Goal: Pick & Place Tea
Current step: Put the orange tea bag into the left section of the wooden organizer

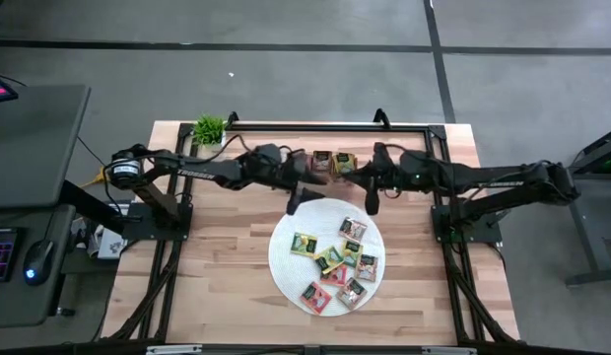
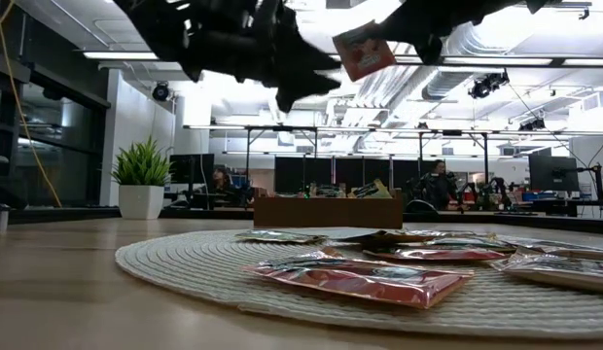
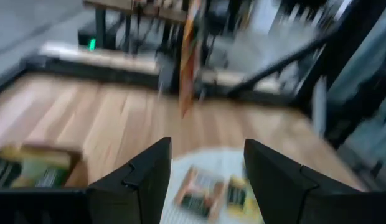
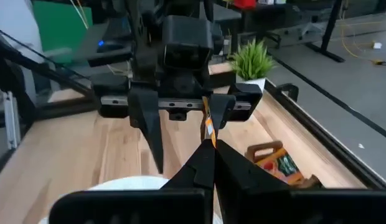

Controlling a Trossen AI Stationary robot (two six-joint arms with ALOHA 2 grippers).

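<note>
no legible text, tea packets (image 1: 334, 263) printed but too small to read

Grey concrete floor (image 1: 286, 69) with dark seam lines around a light wooden table (image 1: 227, 276). Dark desk (image 1: 34, 138) at 9 o'clock, black mouse (image 1: 36, 264) on it. Open office behind: bright ceiling strip lights (image 2: 117, 55), exposed ducts (image 2: 477, 44), monitors (image 2: 549, 173).

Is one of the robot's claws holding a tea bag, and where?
Yes. The right claw pinches a reddish tea packet by its edge; the left claw is open, empty.
</note>
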